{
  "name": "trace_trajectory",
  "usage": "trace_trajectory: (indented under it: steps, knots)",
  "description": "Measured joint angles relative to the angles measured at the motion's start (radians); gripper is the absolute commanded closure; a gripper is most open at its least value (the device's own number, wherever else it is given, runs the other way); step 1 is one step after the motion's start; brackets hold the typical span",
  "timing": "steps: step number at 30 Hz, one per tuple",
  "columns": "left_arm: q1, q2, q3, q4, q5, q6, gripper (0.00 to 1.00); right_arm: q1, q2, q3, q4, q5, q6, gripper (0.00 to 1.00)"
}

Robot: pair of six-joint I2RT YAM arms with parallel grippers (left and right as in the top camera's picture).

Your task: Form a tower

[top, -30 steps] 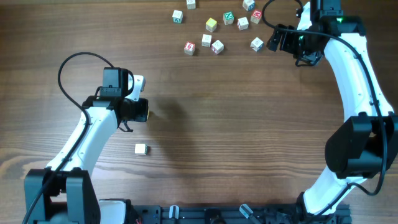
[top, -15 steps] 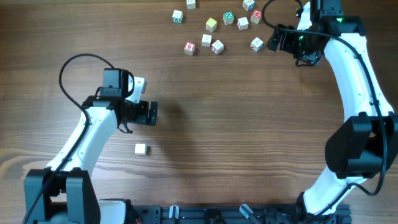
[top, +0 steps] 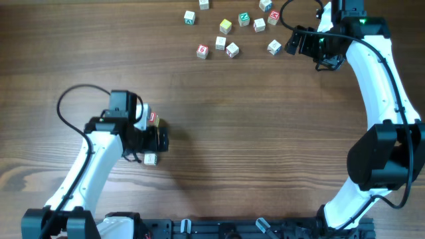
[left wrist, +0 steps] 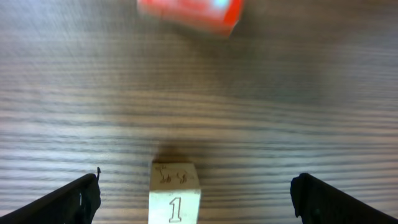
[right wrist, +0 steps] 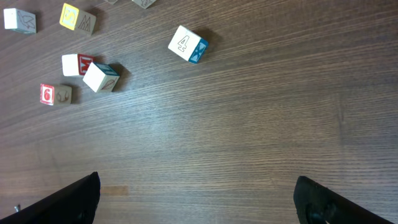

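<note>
Since the earlier view the left gripper [top: 159, 140] has gone toward the near edge of the bench [top: 265, 133] and opened wide, leaving a red cube [top: 154, 118] behind. The cube marked 1 [left wrist: 175, 199] lies between its fingers, untouched. The right gripper [right wrist: 199, 202] is wide and empty. A tower has been started; other cubes [top: 226, 26] lie scattered by the far edge.

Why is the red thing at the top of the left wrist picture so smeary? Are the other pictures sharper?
Left wrist view: the red block is smeared and cut off by the top edge, whether by motion or focus I cannot tell; the cube marked 1 is crisp. Right wrist view: sharp, the cube marked 4 reads clearly. Overhead view: even light, no glare.
</note>
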Motion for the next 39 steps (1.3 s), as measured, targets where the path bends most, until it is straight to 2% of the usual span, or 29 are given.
trace_trajectory:
  steps: [1,5,7,8,10,13,15,16,17,18,22,24,26,27,28,29,30,34,38,39]
  knots:
    - [0.000,0.002,-0.031,0.015,-0.001,-0.006,0.01,0.000,0.000,0.000,0.000,0.000,0.000,0.00]
    - [0.000,0.003,-0.058,0.037,-0.012,-0.022,0.48,0.000,0.000,0.000,0.000,0.000,0.000,0.00]
    - [0.000,0.003,-0.058,0.038,-0.011,-0.027,0.55,0.000,0.000,0.000,0.000,0.000,0.000,0.00]
    - [0.000,0.003,-0.058,0.038,-0.014,-0.029,0.56,0.000,0.000,0.000,0.000,0.000,0.000,0.00]
    - [0.000,0.003,-0.058,0.038,-0.015,-0.029,0.46,0.000,0.000,0.000,0.000,0.000,0.000,0.00]
    - [0.000,0.003,-0.065,0.049,-0.023,-0.032,0.44,0.000,0.000,0.000,0.000,0.000,0.000,0.00]
    - [0.000,0.003,-0.069,0.049,-0.026,-0.032,0.34,0.000,0.000,0.000,0.000,0.000,0.000,0.00]
    - [0.000,0.003,-0.071,0.049,-0.026,-0.031,0.36,0.000,0.000,0.000,0.000,0.000,0.000,0.00]
    - [0.000,0.003,-0.071,0.049,-0.027,-0.030,0.53,0.000,0.000,0.000,0.000,0.000,0.000,0.00]
    - [0.000,0.003,-0.071,0.049,-0.028,-0.033,0.66,0.000,0.000,0.000,0.000,0.000,0.000,0.00]
    - [0.000,0.003,-0.071,0.049,-0.030,-0.032,0.75,0.000,0.000,0.000,0.000,0.000,0.000,0.00]
    - [0.000,0.003,-0.071,0.049,-0.031,-0.032,0.87,0.000,0.000,0.000,0.000,0.000,0.000,0.00]
    - [0.000,0.003,-0.071,0.064,-0.037,-0.031,0.82,0.000,0.000,0.000,0.000,0.000,0.000,0.00]
    - [0.000,0.003,-0.073,0.079,-0.040,-0.032,0.69,0.000,0.000,0.000,0.000,0.001,0.000,0.00]
    - [0.000,0.003,-0.074,0.111,-0.046,-0.033,0.52,0.000,0.000,0.000,0.000,0.001,0.000,0.00]
    - [0.000,0.003,-0.071,0.124,-0.051,-0.028,0.12,0.000,0.000,0.000,0.002,0.001,0.000,0.00]
    - [0.000,0.003,-0.060,0.115,-0.053,-0.033,0.00,0.000,0.000,0.000,0.001,0.001,0.000,0.00]
    - [0.000,0.005,0.049,-0.019,-0.032,-0.084,0.00,0.000,0.000,0.000,0.002,0.001,0.000,0.00]
    - [0.000,0.005,0.078,-0.122,-0.022,-0.345,0.00,0.000,0.000,0.000,0.004,0.005,0.000,0.00]
    - [0.000,0.005,0.071,-0.138,-0.022,-0.443,0.00,0.000,0.000,0.000,0.004,0.008,0.000,0.01]
